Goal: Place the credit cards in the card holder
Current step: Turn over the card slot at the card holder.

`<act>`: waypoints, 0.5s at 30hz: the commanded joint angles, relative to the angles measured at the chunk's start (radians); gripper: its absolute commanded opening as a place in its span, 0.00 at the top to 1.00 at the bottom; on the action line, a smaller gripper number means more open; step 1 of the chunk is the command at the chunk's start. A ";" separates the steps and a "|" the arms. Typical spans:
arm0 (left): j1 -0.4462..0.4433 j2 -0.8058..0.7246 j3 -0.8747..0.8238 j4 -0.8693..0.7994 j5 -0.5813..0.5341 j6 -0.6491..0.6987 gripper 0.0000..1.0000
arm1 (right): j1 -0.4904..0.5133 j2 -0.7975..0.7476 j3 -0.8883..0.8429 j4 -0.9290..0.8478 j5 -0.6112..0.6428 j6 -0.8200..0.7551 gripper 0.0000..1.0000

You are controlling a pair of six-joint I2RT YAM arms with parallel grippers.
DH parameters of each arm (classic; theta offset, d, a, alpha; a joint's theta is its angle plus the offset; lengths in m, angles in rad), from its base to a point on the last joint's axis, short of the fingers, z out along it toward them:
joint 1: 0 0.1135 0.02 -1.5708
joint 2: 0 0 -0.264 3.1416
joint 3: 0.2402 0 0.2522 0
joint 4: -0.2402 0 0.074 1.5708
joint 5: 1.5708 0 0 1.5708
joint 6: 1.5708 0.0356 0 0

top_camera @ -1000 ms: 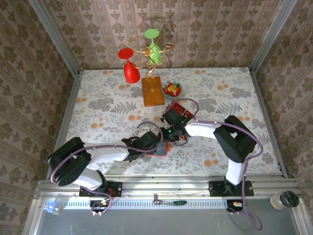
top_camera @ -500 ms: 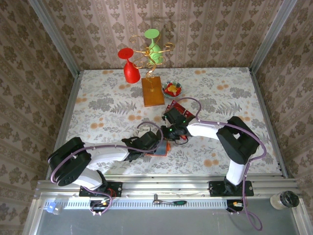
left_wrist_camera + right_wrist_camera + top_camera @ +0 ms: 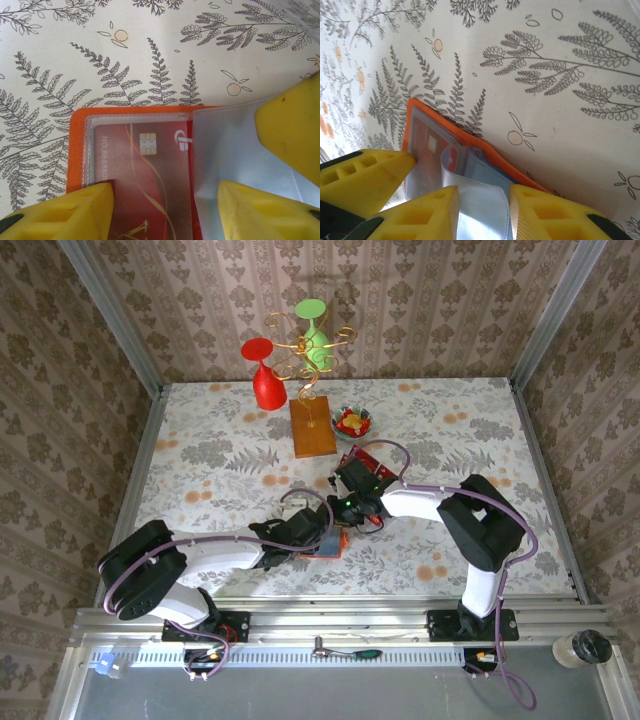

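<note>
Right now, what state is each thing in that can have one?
Card holder: open, lying flat, one red card sleeved inside.
Loose cards: on the table, not in the holder.
Left gripper: open, tips on the holder.
Right gripper: open, a clear sleeve between its fingers.
Red glass: upside down.

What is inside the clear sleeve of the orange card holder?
A red card with a chip. A yellow finger covers its lower left corner; anything behind it is hidden.
</note>
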 commanded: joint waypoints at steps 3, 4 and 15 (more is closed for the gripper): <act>-0.008 0.019 -0.014 -0.049 0.027 -0.017 0.42 | 0.003 0.008 0.005 0.058 -0.087 0.029 0.68; -0.008 0.016 -0.012 -0.050 0.027 -0.017 0.42 | 0.001 0.005 0.001 0.066 -0.094 0.034 0.69; -0.002 -0.089 0.022 -0.122 -0.009 0.016 0.40 | 0.002 -0.034 -0.037 0.131 -0.138 0.088 0.72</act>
